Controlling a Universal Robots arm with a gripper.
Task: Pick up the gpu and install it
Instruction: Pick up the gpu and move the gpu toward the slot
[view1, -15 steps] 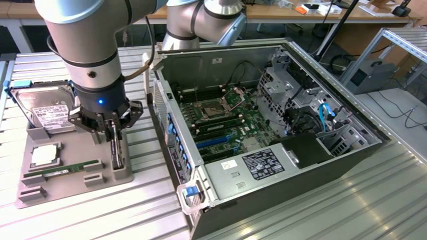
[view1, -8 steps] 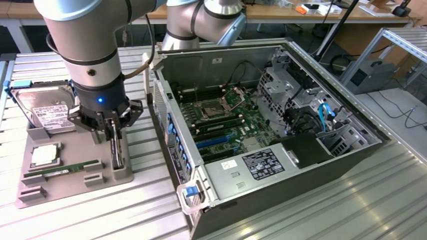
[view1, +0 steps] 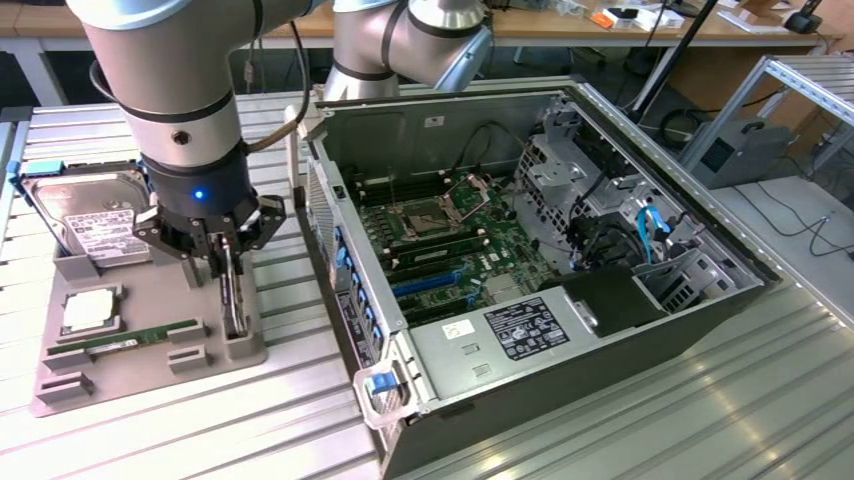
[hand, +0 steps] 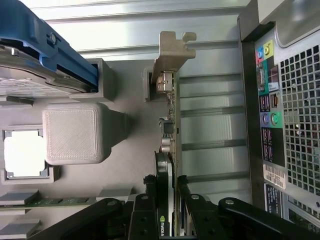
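Metal table (view1: 601, 420) | gpu (hand: 171, 125) on edge in tray (view1: 134, 372) (long axis level) | gripper (hand: 166, 187) clamped on it

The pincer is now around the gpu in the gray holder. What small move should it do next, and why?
Probably a short straight lift. The pincer seems closed on the top edge of the gpu, which stands on edge in the slots of the gray holder. Pulling straight up should free it without scraping the slot walls.
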